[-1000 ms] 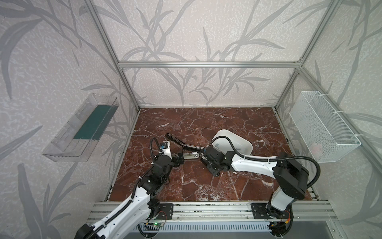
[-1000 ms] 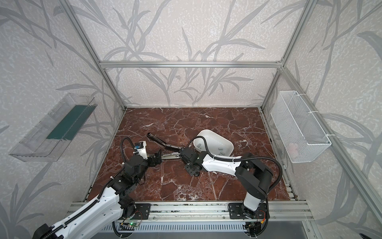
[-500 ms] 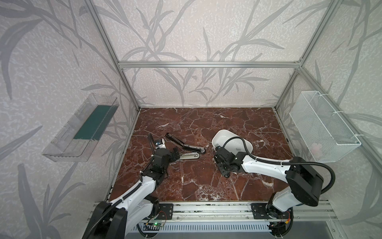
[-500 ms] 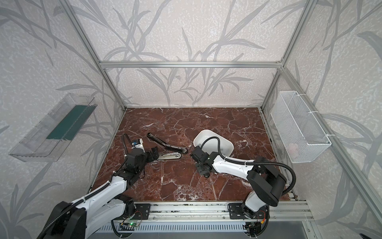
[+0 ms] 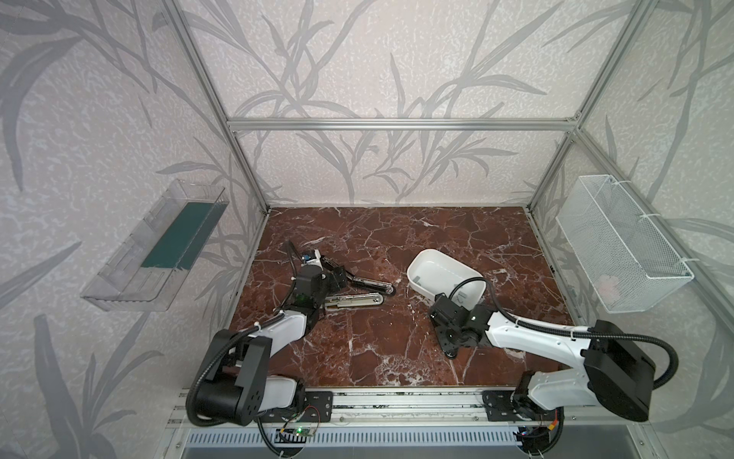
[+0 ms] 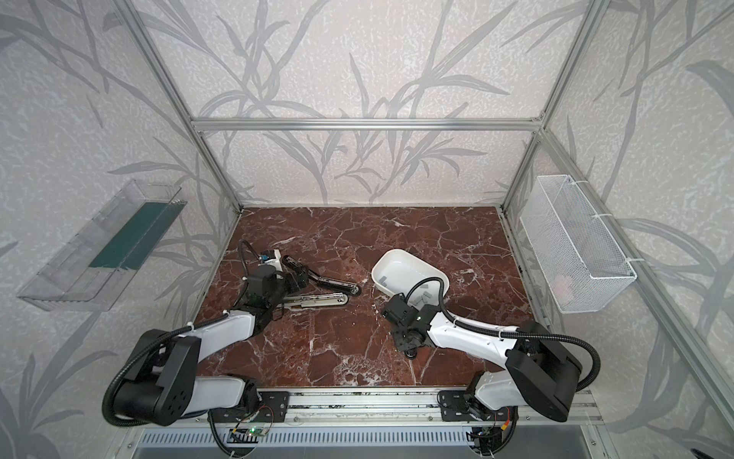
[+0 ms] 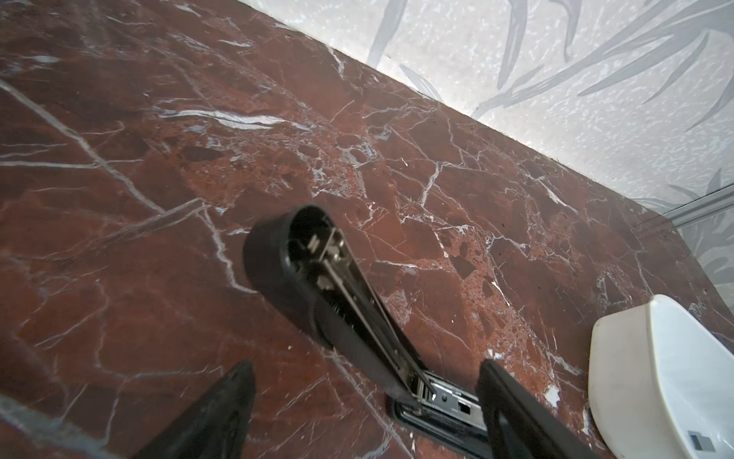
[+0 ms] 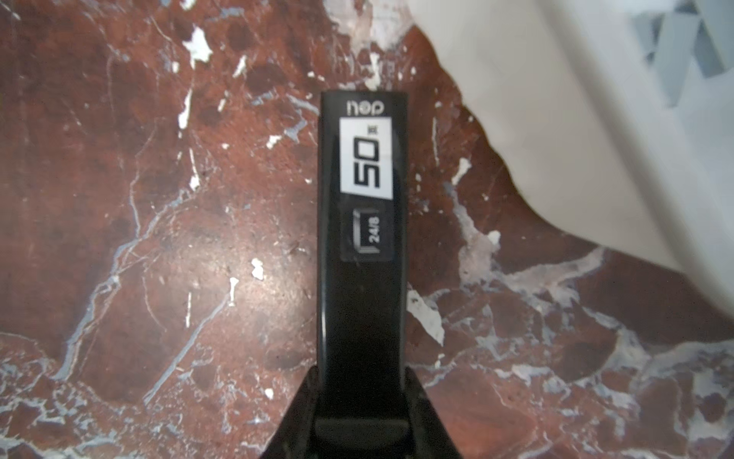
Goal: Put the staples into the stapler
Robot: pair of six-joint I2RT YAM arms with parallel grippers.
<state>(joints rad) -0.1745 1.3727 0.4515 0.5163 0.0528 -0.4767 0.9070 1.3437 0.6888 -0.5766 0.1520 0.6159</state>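
The stapler (image 5: 359, 294) lies swung open left of the table's middle. Its black top arm (image 7: 302, 278) is lifted off the metal magazine (image 7: 449, 401). My left gripper (image 5: 335, 272) is open at the hinge end, one finger on each side (image 7: 365, 413) and neither visibly touching. Grey staples (image 5: 417, 280) lie in the white tray (image 5: 427, 258). My right gripper (image 5: 451, 349) points down in front of the tray. It is shut (image 8: 361, 397) on a narrow black bar (image 8: 363, 278) with a white label reading 50 and 24/8.
A clear wall bin (image 5: 159, 250) hangs on the left wall and a white wire basket (image 5: 619, 246) on the right. The tray's white wall (image 8: 576, 119) is close beside the held bar. Aluminium frame posts stand at the table's corners.
My right gripper has left the stapler's front end and moved right and toward the front, in front of the tray. My left arm has folded back, its gripper staying by the stapler's hinge end.
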